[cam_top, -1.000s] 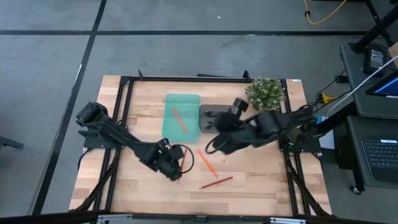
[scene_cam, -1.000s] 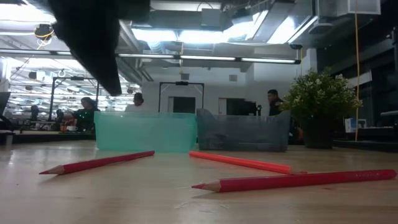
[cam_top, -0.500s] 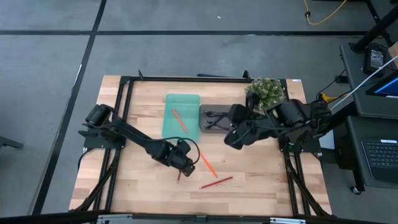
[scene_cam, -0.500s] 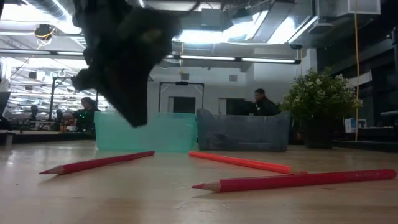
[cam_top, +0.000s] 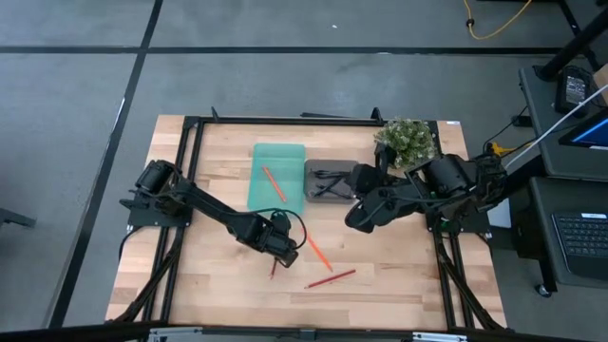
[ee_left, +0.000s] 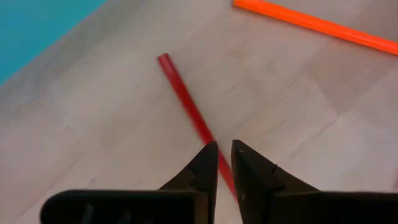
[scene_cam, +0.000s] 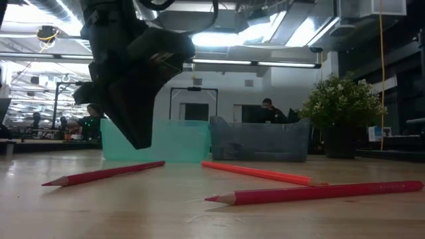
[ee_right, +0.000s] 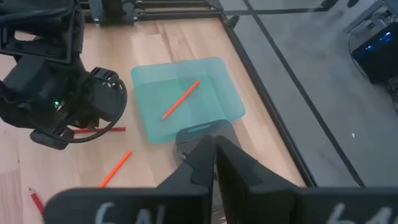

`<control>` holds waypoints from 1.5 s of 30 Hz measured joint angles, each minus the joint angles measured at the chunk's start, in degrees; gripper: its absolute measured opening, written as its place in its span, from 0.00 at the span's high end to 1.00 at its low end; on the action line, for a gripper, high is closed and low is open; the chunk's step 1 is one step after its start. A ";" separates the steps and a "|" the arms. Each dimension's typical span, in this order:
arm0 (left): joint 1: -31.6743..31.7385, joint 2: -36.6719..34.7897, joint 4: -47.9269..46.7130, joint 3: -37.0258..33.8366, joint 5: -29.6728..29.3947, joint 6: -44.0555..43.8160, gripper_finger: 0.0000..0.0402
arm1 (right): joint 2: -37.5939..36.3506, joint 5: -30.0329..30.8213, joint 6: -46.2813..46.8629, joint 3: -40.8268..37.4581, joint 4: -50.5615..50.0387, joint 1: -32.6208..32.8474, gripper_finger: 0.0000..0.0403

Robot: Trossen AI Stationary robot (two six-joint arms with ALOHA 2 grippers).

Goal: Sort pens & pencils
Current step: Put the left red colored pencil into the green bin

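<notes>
Pencils lie scattered on the wooden table (cam_top: 399, 275): a red pencil (ee_left: 186, 106) sits directly under the left gripper (cam_top: 282, 246), an orange pencil (cam_top: 315, 248) lies just beside it toward the table's middle, and a second red pencil (cam_top: 331, 277) rests nearer the front edge. In the left wrist view the left gripper's two dark fingers (ee_left: 208, 165) stand nearly together with only a thin slit between them, above the red pencil and clasping nothing. The low view shows that gripper (scene_cam: 136, 136) hanging above the tabletop, in front of the teal tray (scene_cam: 156, 141). One orange pencil (cam_top: 274, 182) lies slantwise inside the teal tray (cam_top: 261, 195), and thin dark sticks (cam_top: 328, 174) lie in the grey tray (cam_top: 325, 196) that touches the teal one's side. The right gripper (cam_top: 362, 217) hovers just beside the grey tray, on the side toward the potted plant (cam_top: 406, 140); its fingers (ee_right: 202, 158) are pressed together and empty. People sit in the room beyond the table.
</notes>
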 joint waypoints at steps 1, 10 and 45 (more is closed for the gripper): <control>0.26 0.00 -0.58 0.00 0.15 -0.01 0.90 | 0.00 0.01 0.00 0.00 0.00 -0.02 0.95; 2.56 -0.08 -1.24 -0.02 2.03 0.29 0.90 | 0.00 -0.01 -0.49 0.00 0.00 0.01 0.95; -0.56 -0.52 4.09 0.00 -1.12 4.89 0.90 | 0.00 -2.63 -1.71 -0.02 0.00 1.97 0.95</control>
